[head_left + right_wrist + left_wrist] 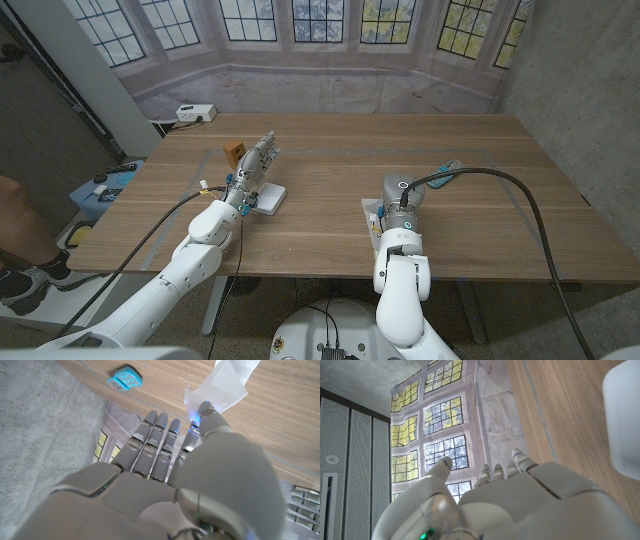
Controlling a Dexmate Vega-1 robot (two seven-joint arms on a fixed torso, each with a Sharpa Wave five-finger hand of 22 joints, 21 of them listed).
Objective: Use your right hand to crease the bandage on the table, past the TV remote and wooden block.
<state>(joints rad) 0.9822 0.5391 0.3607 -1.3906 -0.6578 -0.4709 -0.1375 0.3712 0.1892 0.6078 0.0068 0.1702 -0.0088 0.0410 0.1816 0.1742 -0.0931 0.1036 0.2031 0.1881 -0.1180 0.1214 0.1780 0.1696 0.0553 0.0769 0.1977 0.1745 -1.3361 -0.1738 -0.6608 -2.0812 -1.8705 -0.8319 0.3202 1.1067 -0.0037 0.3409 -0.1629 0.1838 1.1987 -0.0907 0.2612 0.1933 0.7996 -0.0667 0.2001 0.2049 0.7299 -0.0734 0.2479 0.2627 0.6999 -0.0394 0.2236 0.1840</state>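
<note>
The white bandage (372, 217) is held in my right hand (400, 197). In the right wrist view the bandage (226, 379) stretches away from the thumb tip, which pinches its near end against the index finger; the other fingers (155, 442) reach out straight. The light-blue TV remote (449, 167) (124, 378) lies just beyond that hand. The small wooden block (236, 153) stands at the far left, behind my left hand (255, 166) (505, 495), whose fingers are stretched out and hold nothing.
A white box (266, 197) (622, 420) sits on the table under my left hand's wrist. A white power strip (195, 113) lies past the table's far left corner. A blue case (105, 186) and a person's leg (18, 225) are off the left edge.
</note>
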